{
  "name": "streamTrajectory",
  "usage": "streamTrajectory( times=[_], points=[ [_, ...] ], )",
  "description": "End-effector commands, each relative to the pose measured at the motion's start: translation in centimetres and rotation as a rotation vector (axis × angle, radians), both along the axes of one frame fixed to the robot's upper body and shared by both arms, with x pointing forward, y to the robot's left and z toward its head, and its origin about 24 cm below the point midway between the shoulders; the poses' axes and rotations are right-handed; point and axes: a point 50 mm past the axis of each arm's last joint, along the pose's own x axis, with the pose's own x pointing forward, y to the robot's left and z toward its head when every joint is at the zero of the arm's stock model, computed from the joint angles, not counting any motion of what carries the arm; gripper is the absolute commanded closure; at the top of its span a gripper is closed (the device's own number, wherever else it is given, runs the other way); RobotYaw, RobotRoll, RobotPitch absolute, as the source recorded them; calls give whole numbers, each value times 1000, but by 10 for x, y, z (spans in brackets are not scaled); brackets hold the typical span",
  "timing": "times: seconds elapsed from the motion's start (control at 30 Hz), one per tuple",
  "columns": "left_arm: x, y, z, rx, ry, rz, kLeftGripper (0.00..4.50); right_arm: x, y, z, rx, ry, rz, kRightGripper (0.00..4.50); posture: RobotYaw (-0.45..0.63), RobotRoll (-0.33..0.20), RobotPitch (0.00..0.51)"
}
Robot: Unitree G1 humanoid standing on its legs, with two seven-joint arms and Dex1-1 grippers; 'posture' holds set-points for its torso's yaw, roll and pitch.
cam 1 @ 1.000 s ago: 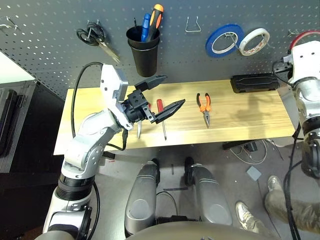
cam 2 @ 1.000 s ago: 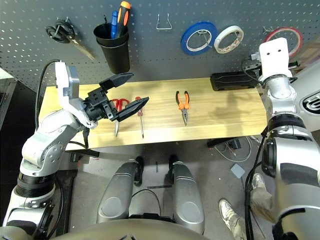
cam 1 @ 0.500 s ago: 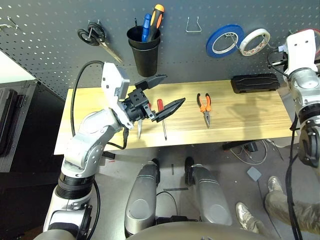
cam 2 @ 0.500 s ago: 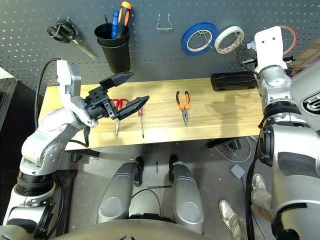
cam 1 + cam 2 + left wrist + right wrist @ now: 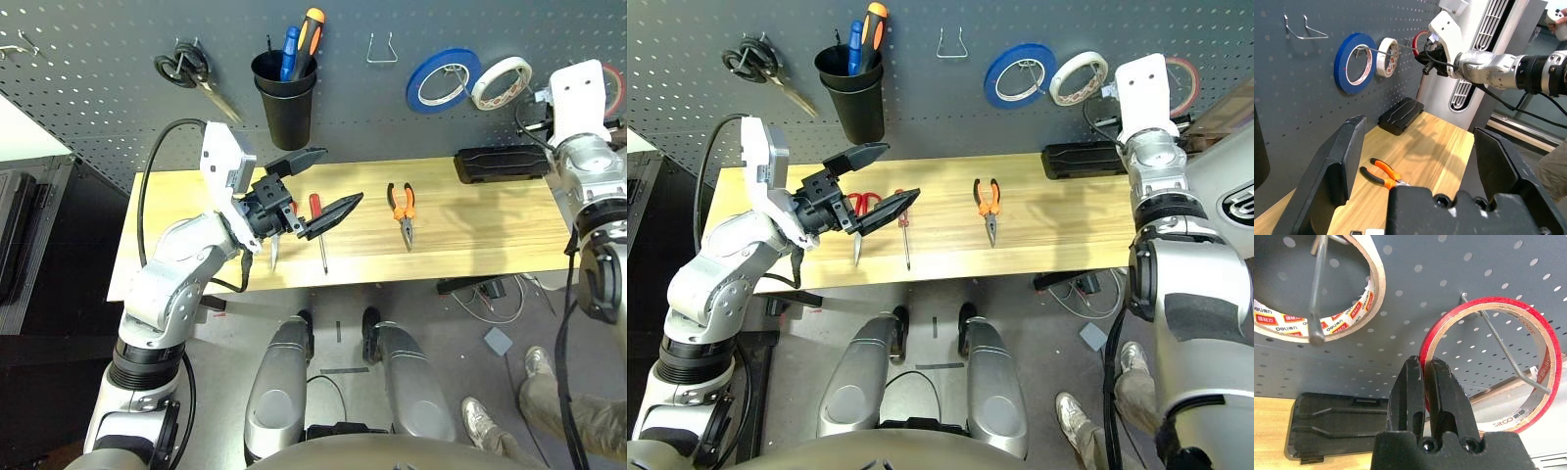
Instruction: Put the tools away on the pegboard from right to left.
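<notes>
My right gripper (image 5: pixel 1425 364) is shut on the rim of the thin red tape ring (image 5: pixel 1489 301), which sits around a metal hook at the far right of the dark grey pegboard (image 5: pixel 98 88). On the wooden table (image 5: pixel 490 220) lie the orange-and-black pliers (image 5: pixel 400 208), the slim red-handled screwdriver (image 5: pixel 317 230) and the red-handled scissors (image 5: pixel 860 204). The scissors are partly hidden under my left gripper (image 5: pixel 340 176), which hovers open and empty well above them and the screwdriver.
The pegboard also carries black-handled scissors (image 5: pixel 191 73), a black cup (image 5: pixel 284 98) holding screwdrivers, an empty wire hook (image 5: pixel 380 49), a blue tape roll (image 5: pixel 439 78) and a white one (image 5: pixel 500 80). A black case (image 5: pixel 500 163) lies at the table's back right. A person's legs (image 5: pixel 554 397) stand at the lower right.
My right gripper has shifted slightly down, with the red tape ring still on its hook. The left arm has stayed put.
</notes>
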Motion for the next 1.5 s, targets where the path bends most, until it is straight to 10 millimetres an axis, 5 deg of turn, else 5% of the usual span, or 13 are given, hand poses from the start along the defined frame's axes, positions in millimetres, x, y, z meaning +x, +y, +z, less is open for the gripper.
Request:
streamTrajectory(
  times=[0.03, 1.07, 1.5],
  points=[
    [-5, -5, 3, 11, -12, -32, 0, -1, -3, -4, 13, 24, -30, 4465, 243, 0, 260],
    [-4, -5, 1, 17, -5, -35, 0, 1, -6, 0, 62, 45, -110, 4465, 239, 0, 266],
    [-4, 0, -1, 28, 0, -12, 0, -3, 15, 11, -20, -246, 96, 63, 253, 0, 267]
  ],
)
